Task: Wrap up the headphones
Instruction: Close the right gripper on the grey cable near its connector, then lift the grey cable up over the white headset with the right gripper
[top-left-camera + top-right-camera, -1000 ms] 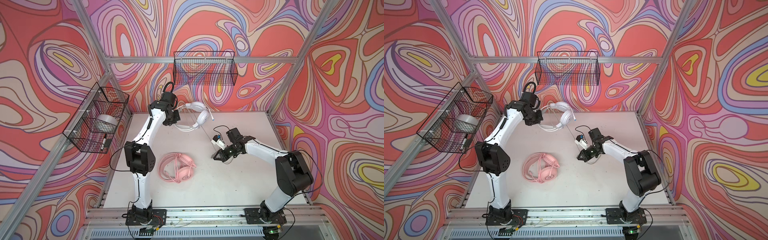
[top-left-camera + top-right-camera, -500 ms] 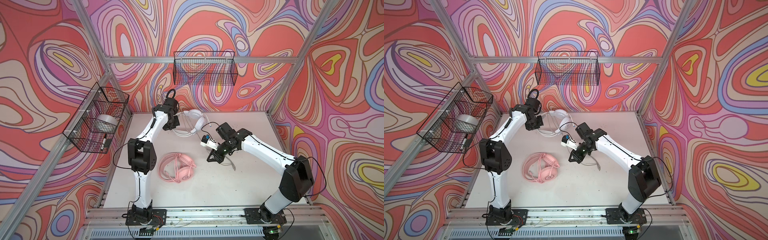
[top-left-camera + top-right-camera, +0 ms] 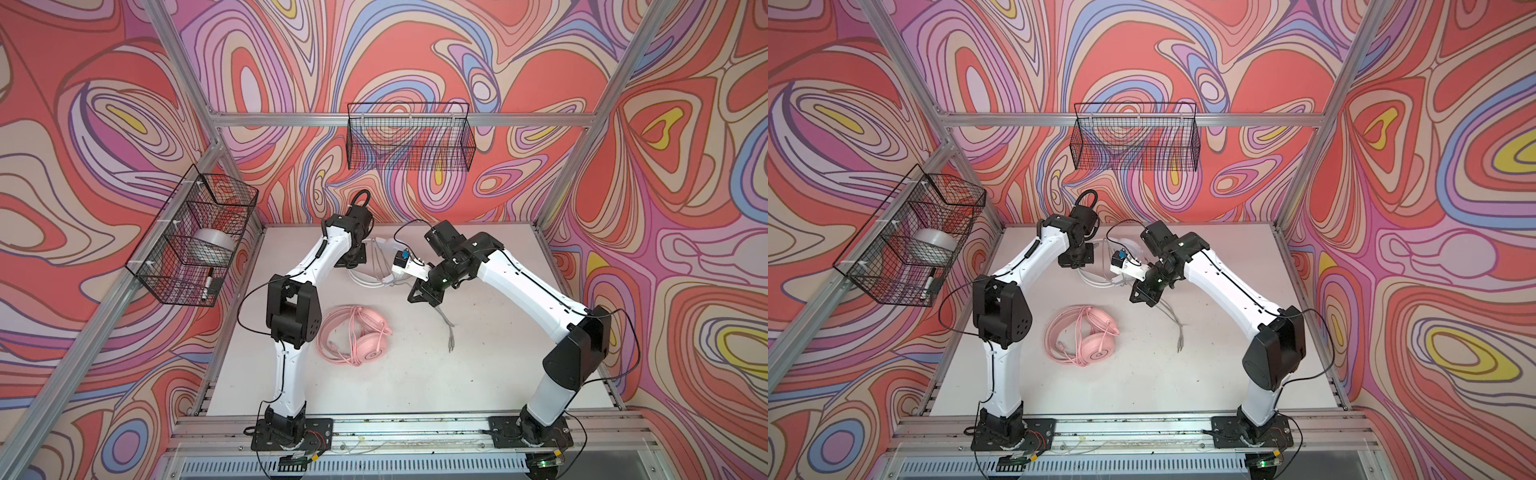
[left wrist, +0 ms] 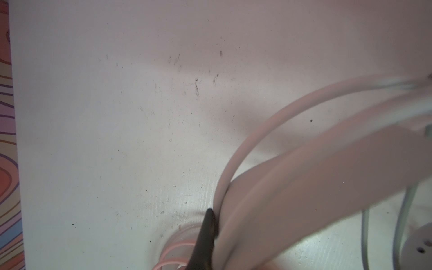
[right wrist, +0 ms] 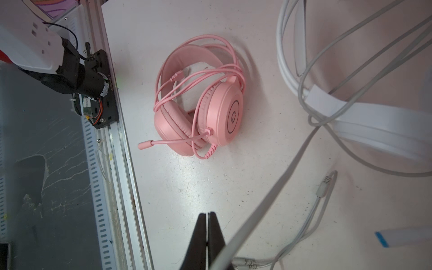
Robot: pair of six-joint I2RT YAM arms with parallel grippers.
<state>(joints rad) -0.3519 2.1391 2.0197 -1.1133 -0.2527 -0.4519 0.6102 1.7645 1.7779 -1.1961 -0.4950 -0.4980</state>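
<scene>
Beyond pink headset, left fingers grasping white headset, right fingers clenched (grey cord draped across).

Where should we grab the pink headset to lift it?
Headband arch of the pink headset, from straight above, pinching across the band. It lies flat on the table, and the arch is exposed and slim; the earcups look too broad and carry cord loops.

The left arm and right arm match: white tapered links between blocky black joints; thin black cables loop alongside; each has a black base plate. The right gripper ends in two black wedge fingers; a white bracket with a blue part sits at its wrist.
</scene>
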